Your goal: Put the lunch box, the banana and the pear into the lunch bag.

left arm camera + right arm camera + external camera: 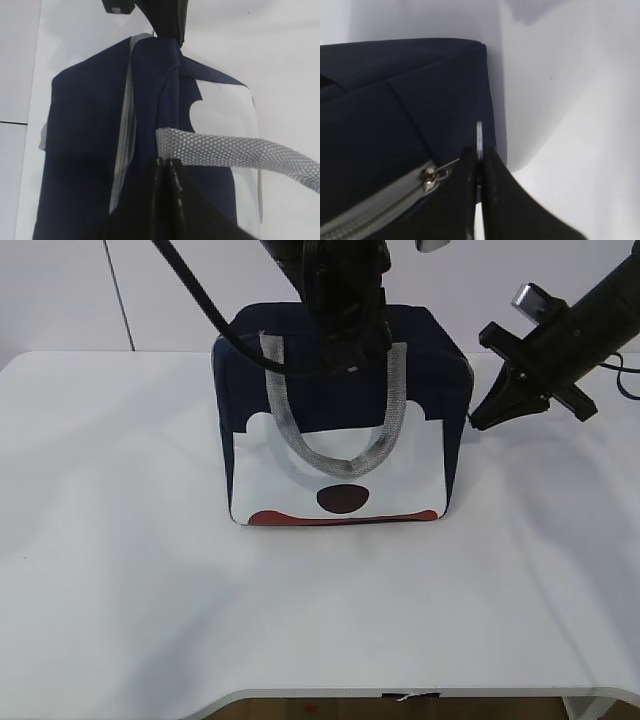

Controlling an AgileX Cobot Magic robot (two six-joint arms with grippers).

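Note:
The navy lunch bag stands upright in the middle of the white table, its white-and-red face towards me and a grey handle hanging down the front. My left gripper is on the bag's top; in the left wrist view its fingers are pressed together on the navy fabric just under the handle. My right gripper is at the bag's right end, shut on the zipper's ring pull, next to the slider. The lunch box, banana and pear are out of view.
The grey zipper looks closed along the stretch that shows. The right arm slants down from the upper right. The right gripper also shows at the bag's far end in the left wrist view. White table surrounds the bag.

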